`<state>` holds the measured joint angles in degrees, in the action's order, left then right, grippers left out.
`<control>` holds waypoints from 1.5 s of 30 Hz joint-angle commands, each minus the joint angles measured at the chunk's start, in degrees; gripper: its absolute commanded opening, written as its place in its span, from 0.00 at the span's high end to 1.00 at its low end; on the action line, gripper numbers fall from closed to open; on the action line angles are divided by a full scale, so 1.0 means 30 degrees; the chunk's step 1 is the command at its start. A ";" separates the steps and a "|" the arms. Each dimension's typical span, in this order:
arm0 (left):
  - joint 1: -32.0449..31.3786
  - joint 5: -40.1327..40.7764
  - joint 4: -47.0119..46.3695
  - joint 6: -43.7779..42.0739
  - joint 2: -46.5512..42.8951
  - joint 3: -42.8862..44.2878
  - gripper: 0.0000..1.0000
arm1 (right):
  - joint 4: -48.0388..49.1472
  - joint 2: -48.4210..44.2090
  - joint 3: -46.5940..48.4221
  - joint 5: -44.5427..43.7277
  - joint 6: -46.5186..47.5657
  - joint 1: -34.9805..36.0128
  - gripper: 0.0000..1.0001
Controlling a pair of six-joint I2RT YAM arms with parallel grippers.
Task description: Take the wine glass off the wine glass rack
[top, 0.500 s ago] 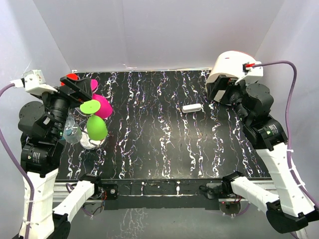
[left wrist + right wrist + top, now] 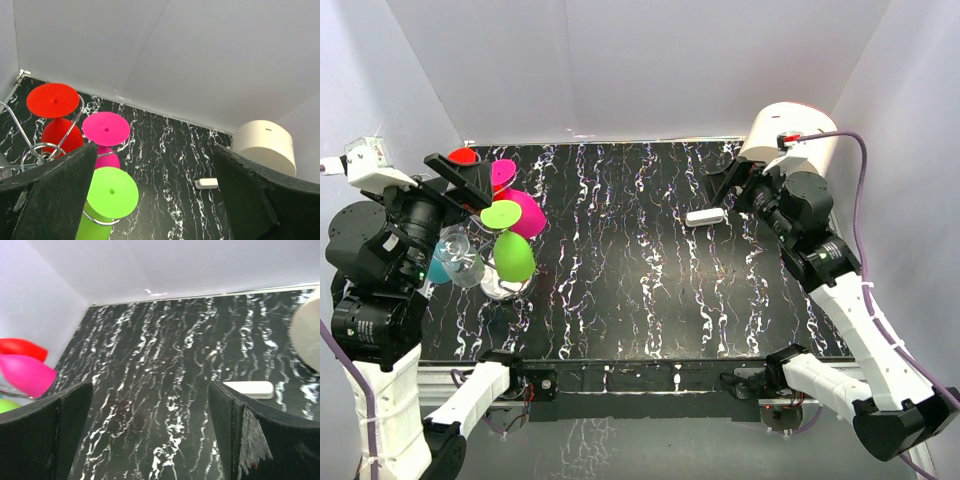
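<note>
Your left gripper (image 2: 155, 197) held its jaws apart beside the wine glass rack (image 2: 500, 289) at the frame's left, where a red wine glass (image 2: 52, 100), a pink wine glass (image 2: 106, 128) and a green wine glass (image 2: 111, 194) hung foot-up. Your right gripper (image 2: 150, 435) also had jaws apart, over the table (image 2: 165, 355).

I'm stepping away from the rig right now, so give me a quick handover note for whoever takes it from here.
Left end effector: open, empty, above the rack, looking down on the glasses' feet.
Right end effector: open, empty, over the right side of the table, far from the rack.
Things: red glass, pink glass and green glass hang upside down on the rack, at the table's left.
Done: approach only; no glass gripped.
Left: grip one glass, slide it free of the wire, set it down.
</note>
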<state>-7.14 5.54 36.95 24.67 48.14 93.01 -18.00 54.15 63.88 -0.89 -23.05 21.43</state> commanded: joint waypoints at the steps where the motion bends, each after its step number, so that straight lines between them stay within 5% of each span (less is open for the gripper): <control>1: 0.0214 -0.0867 0.2689 -0.0133 0.0511 0.1462 0.01 | 0.3684 0.0931 -0.0137 0.3639 -0.1872 0.0154 0.02; 11: 0.0284 -0.2334 0.6657 -0.0604 0.1284 0.2362 0.01 | 0.7632 0.4871 0.0677 0.8532 -0.5699 0.1595 0.02; 26: 0.0332 -0.2609 0.7624 -0.0604 0.0564 0.1982 0.01 | 1.3724 1.2784 0.5029 0.8177 -1.5632 0.8289 0.18; 45: 0.0313 -0.3278 0.7325 -0.0428 0.0289 0.1523 0.01 | 1.4746 1.7608 0.8925 0.6627 -1.8052 1.0524 0.50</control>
<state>-6.48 -2.70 59.16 23.62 49.23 97.49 21.71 106.10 86.56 19.51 -75.42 51.88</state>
